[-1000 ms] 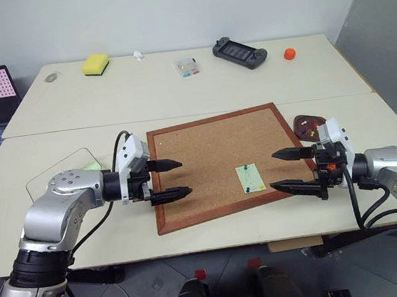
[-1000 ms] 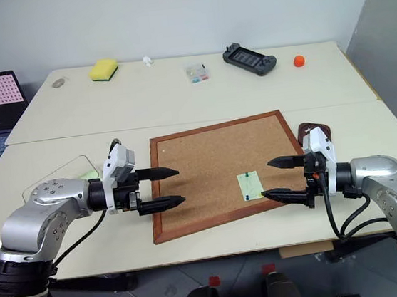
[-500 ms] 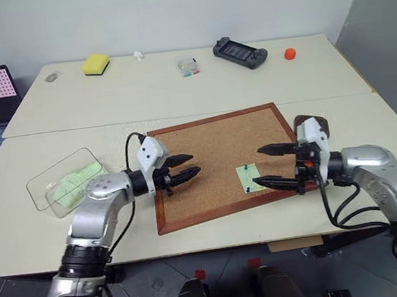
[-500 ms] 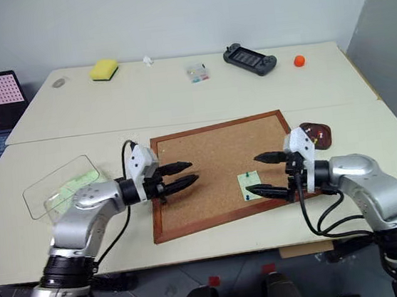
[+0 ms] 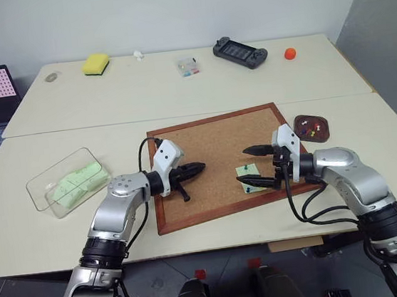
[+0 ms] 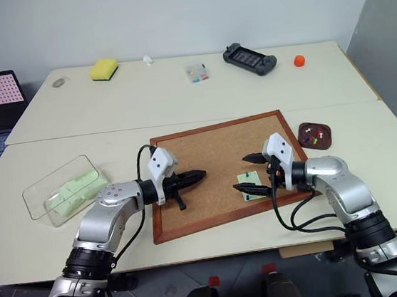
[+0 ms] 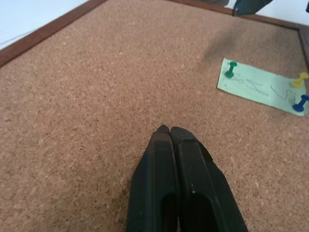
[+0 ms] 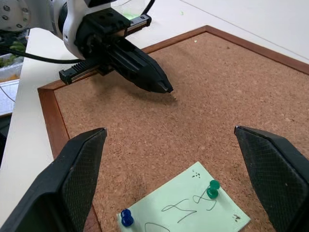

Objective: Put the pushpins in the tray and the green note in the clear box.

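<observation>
**Green note pinned to the cork board, both hands over it**

The green note (image 8: 186,210) lies flat on the cork board (image 5: 213,147), near the board's front-right corner, with scribbled handwriting on it. Three pushpins (image 7: 231,69) hold it down — a green one, a yellow one and a blue one at its edges.

The right hand (image 5: 254,164) hovers just above the note with its two fingers spread wide, gripping nothing; the note sits between and below the fingertips. The left hand (image 5: 199,168) is over the board's left half, well apart from the note, its fingers pressed together on nothing, tips pointing toward the right hand.

The tray (image 5: 312,127) rests on the desk (image 5: 262,77) just off the board's right edge, with several coloured pushpins already in it. The clear box (image 5: 68,182) stands on the desk off the board's left edge, holding pale green paper.
</observation>
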Controlling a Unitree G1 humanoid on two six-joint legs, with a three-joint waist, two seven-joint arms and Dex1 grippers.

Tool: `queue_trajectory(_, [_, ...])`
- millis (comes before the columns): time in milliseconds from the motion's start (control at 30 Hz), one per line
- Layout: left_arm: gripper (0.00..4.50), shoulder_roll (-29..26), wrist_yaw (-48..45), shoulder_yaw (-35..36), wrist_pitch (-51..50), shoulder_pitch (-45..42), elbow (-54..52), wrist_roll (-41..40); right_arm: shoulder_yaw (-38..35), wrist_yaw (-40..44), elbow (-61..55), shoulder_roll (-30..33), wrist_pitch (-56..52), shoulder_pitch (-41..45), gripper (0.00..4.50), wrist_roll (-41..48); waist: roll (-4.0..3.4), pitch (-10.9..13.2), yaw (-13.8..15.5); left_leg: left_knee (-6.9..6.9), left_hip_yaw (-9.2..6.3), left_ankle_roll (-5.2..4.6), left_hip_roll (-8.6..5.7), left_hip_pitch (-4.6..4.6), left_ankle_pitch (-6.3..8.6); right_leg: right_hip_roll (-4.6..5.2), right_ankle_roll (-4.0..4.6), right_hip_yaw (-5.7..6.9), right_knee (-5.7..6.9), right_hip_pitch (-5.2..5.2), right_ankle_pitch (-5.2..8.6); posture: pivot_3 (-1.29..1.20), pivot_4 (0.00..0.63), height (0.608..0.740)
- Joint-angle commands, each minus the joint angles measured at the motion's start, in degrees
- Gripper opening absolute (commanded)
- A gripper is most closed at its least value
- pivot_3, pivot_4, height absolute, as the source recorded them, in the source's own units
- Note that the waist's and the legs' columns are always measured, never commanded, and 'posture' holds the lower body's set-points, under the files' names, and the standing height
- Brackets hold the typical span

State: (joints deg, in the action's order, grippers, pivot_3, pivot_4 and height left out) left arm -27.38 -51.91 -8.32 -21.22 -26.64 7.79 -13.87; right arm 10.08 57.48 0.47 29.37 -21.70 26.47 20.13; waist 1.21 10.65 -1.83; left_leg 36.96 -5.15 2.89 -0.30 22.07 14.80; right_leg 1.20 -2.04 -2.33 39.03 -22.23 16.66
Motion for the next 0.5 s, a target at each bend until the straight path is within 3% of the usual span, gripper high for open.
queue_trajectory(33, [0.06, -0.23, 0.46, -2.32, 0.54, 0.44, 1.31, 3.11, 0.27, 0.66, 1.73, -1.22, 2.87, 2.3, 4.5, -1.42, 0.0, 0.0, -0.03, 0.0, 0.01, 0.0, 0.0, 0.0, 0.0, 0.0, 0.0, 0.0, 0.0, 0.0, 0.0, 0.0, 0.15, 0.74])
queue_trajectory(467, [0.06, -0.23, -0.56, -2.92, -2.81, 0.57, 1.76, 3.45, 1.7, 2.4, 12.09, -4.07, 8.87, 6.12, 4.5, -5.63, -0.06, -0.06, -0.02, 0.03, 0.02, 0.0, -0.01, -0.12, 0.0, 0.0, 0.0, -0.02, 0.05, 0.09, 0.0, 0.0, 0.15, 0.74])
queue_trajectory(500, [0.02, -0.37, -0.73, -2.96, -2.94, 0.73, 1.47, 3.44, 1.69, 2.48, 12.74, -4.14, 9.21, 6.27, 4.32, -5.89, -0.06, -0.06, -0.03, 0.02, 0.01, 0.0, -0.01, -0.12, 0.0, 0.0, 0.0, -0.01, 0.05, 0.09, 0.0, 0.0, 0.15, 0.74])
